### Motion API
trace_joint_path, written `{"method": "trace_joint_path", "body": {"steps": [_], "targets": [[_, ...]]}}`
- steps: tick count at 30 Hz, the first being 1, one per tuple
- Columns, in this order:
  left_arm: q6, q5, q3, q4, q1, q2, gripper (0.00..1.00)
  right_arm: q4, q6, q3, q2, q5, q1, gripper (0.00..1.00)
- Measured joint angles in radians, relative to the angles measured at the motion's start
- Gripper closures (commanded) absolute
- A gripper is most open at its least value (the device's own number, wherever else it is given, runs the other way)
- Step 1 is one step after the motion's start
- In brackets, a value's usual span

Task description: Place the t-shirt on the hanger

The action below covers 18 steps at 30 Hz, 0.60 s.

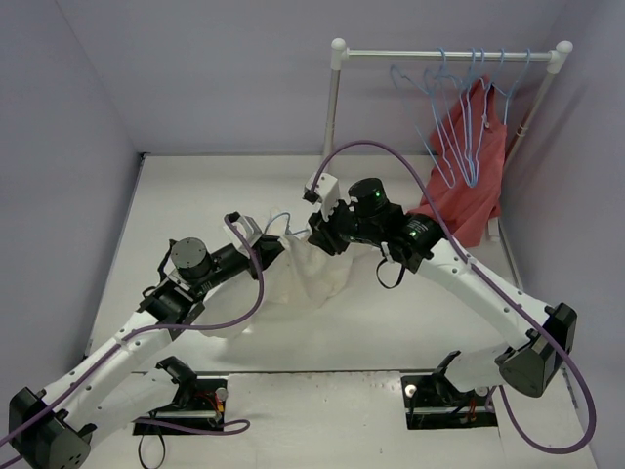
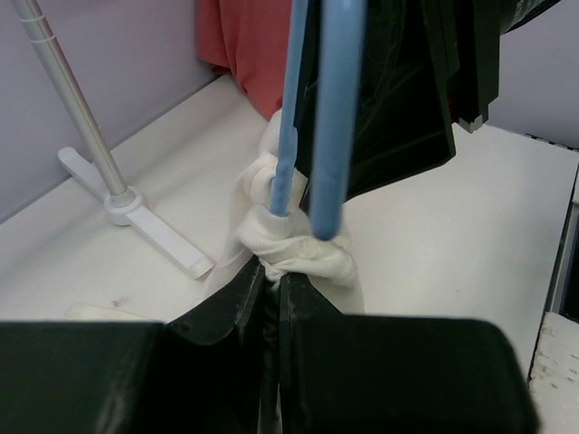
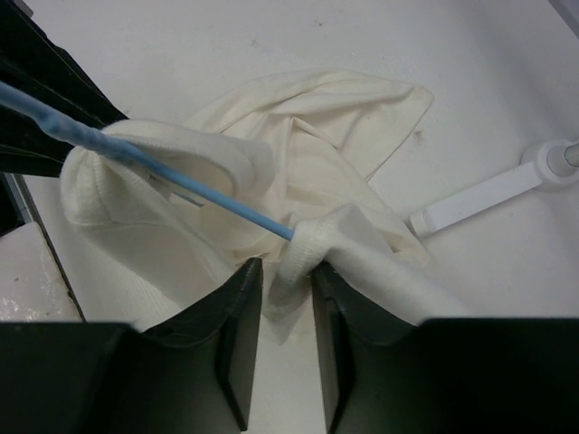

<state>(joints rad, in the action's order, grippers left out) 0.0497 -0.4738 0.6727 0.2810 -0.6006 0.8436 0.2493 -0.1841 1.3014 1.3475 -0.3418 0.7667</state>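
Note:
The cream t-shirt [image 1: 317, 278] hangs bunched between my two grippers at mid-table, its lower part resting on the table. My left gripper [image 1: 271, 237] is shut on a fold of the shirt [image 2: 298, 244], with the jaws [image 2: 271, 271] pressed together. A light-blue wire hanger [image 1: 283, 220] runs between the grippers. In the left wrist view its wires [image 2: 288, 117] rise from the fabric. In the right wrist view the wire [image 3: 208, 194] enters the ribbed collar [image 3: 317, 240]. My right gripper [image 3: 285, 267] is partly open around that collar, also seen from above [image 1: 314, 233].
A white clothes rail [image 1: 449, 54] stands at the back right with several blue hangers [image 1: 459, 127] and a red-coral garment [image 1: 469, 186]. Its white foot shows in the left wrist view [image 2: 145, 221] and the right wrist view [image 3: 479, 199]. Lilac walls close in the table.

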Motion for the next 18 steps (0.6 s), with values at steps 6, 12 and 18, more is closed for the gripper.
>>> {"method": "trace_joint_path", "body": {"steps": [6,12,18], "targets": [[0.012,-0.001,-0.003,0.015,0.005,-0.001,1.00,0.001,-0.001,0.033,0.002,-0.010,-0.020,0.63],[0.018,-0.020,-0.019,0.016,0.019,-0.005,1.00,0.002,-0.015,0.031,-0.057,-0.046,-0.156,0.53],[0.032,-0.051,-0.020,0.016,0.027,-0.005,1.00,0.001,-0.103,-0.021,-0.156,-0.132,-0.243,0.48]]}}
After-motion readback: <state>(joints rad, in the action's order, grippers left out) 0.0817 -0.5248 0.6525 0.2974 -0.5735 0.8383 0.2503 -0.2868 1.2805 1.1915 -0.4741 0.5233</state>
